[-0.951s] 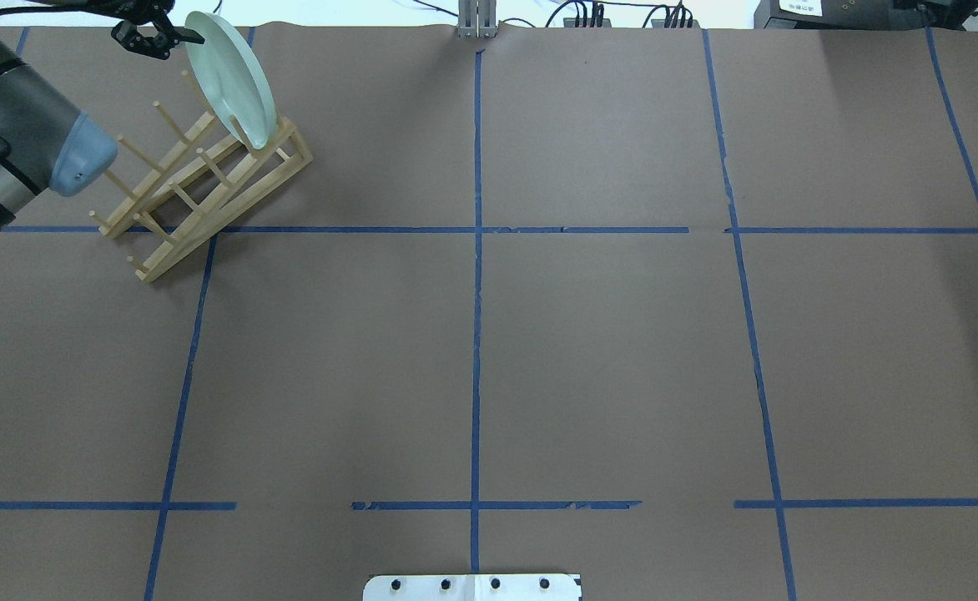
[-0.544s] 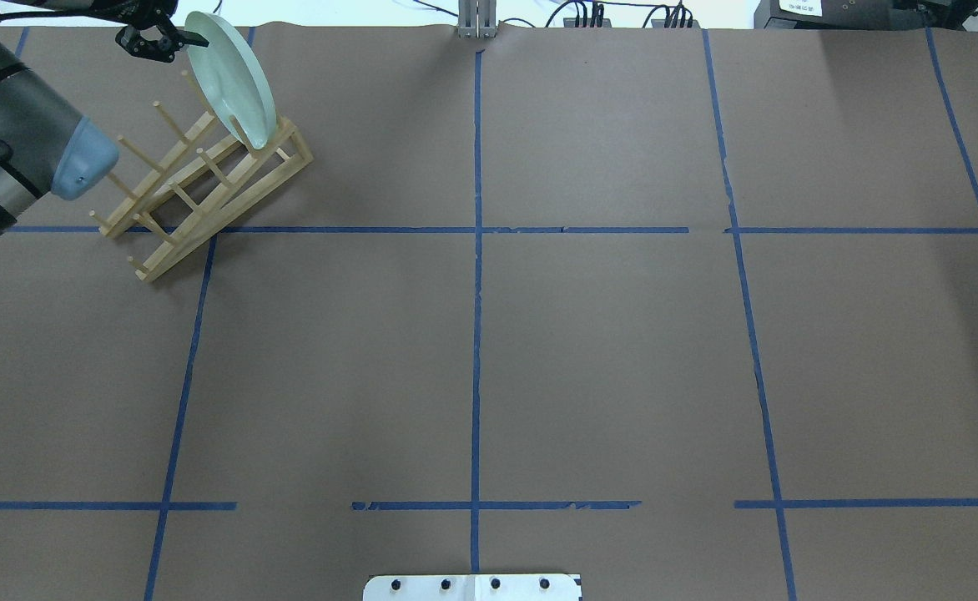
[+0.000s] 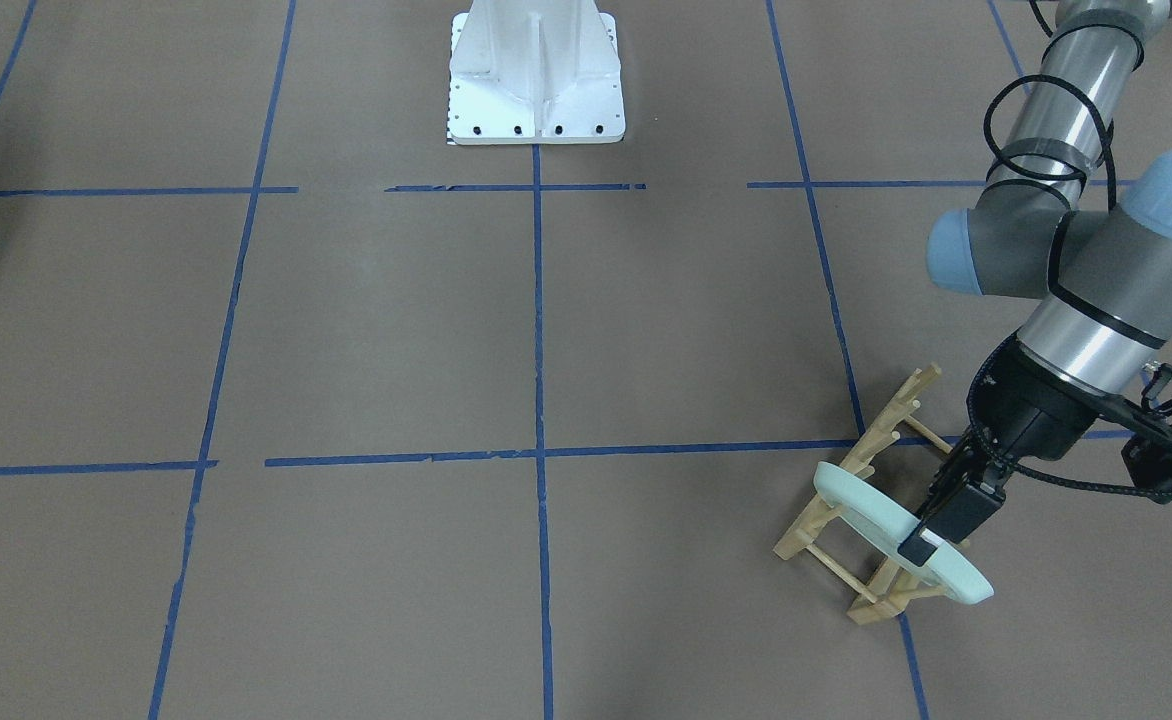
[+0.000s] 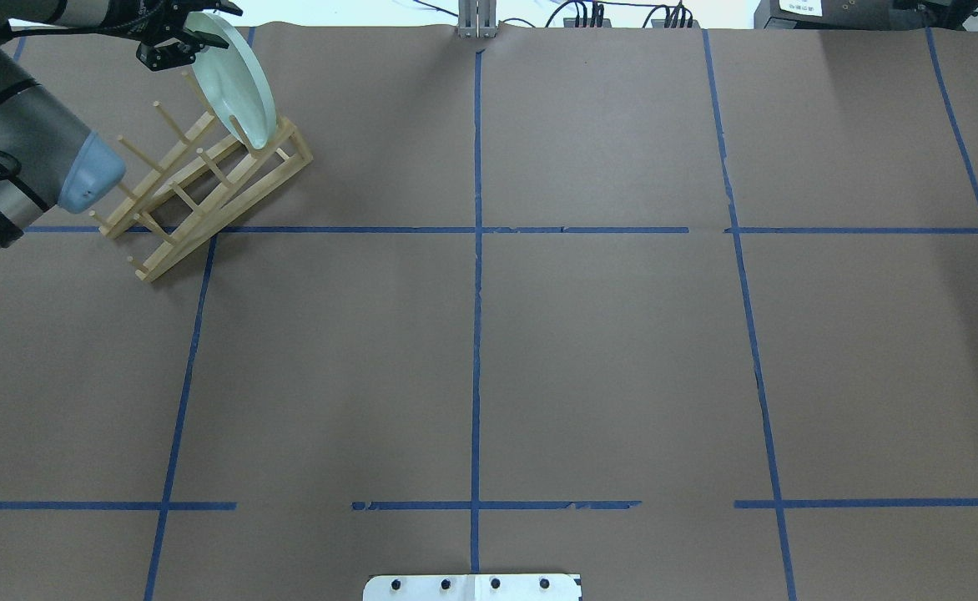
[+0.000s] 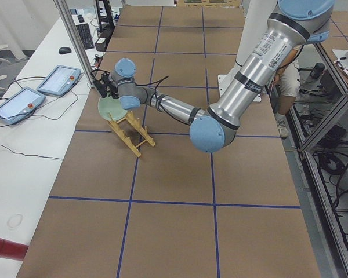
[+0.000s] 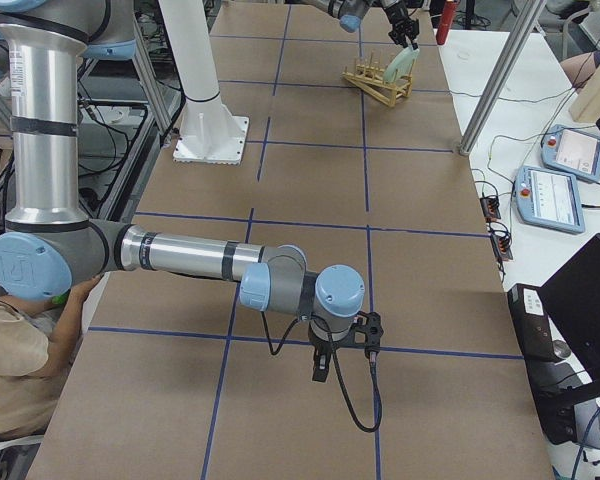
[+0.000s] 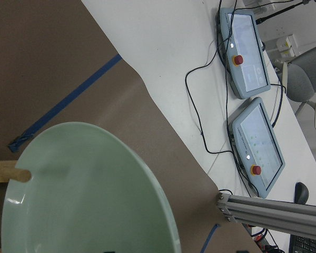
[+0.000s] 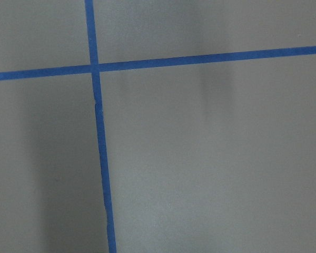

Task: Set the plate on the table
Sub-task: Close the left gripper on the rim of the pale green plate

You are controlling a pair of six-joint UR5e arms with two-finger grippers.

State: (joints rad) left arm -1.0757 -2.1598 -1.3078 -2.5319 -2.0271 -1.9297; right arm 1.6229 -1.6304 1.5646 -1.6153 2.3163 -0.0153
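The pale mint-green plate (image 4: 239, 83) stands on edge in the far end of the wooden peg rack (image 4: 205, 184) at the table's (image 4: 606, 351) far left corner. My left gripper (image 4: 184, 37) is at the plate's upper rim, with its jaws open and straddling it. The front-facing view shows one finger (image 3: 931, 525) lying over the plate's (image 3: 851, 505) rim. The left wrist view shows the plate's face (image 7: 84, 195) and one rack peg. My right gripper (image 6: 320, 370) hangs low over bare table near the robot's side. I cannot tell whether it is open or shut.
The white robot base (image 3: 536, 80) stands at the table's near middle edge. The table's far edge runs just behind the rack. Two teach pendants (image 7: 247, 52) and cables lie on the white bench beyond it. A metal post (image 5: 75, 40) stands near the rack.
My left gripper has barely moved, staying at the plate's rim. The plate and the rack have not moved.
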